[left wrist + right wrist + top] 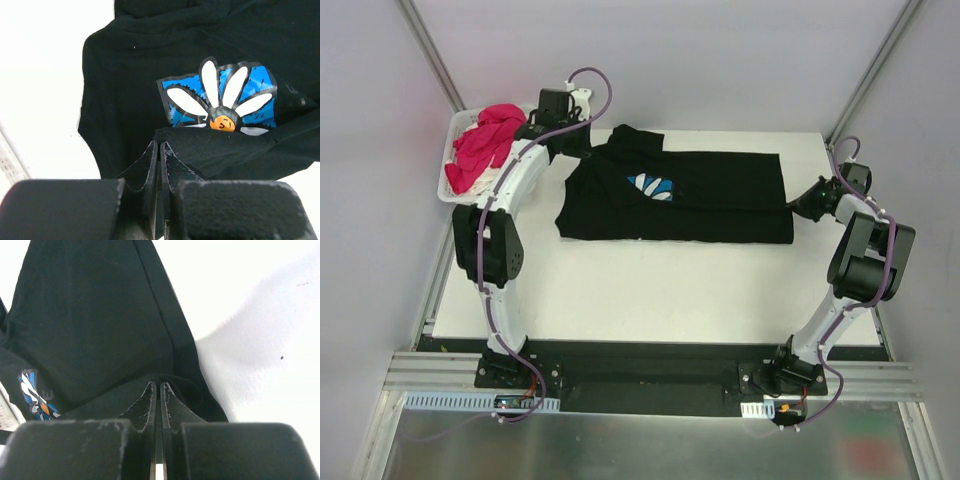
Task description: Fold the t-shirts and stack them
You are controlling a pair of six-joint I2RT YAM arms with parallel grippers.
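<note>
You have the black t-shirt (720, 195) spread sideways across the far half of the white table (670, 300), already folded into a long band that runs from left to right. Your left gripper (160, 145) sits at the far left end of the shirt, close to the basket (453, 128), with its fingers pressed together on a raised fold of the black cloth. In the left wrist view that pinched fold lies over the lower edge of the daisy print (220, 100), hiding part of the bottom petals. From above, only a slice of the print (650, 186) shows, the white petals on blue peeking out between folds left of the shirt's middle. Your right gripper (157, 384) is at the right end of the shirt, where its fingers are closed tight on the edge of the cloth, and a small loop of hem bulges just past the tips. In the overhead view that gripper (796, 207) meets the shirt's right edge low over the table. The pink t-shirt (485, 145) lies bunched in the white basket at the far left corner, well apart from the right arm and just beside the left one.
</note>
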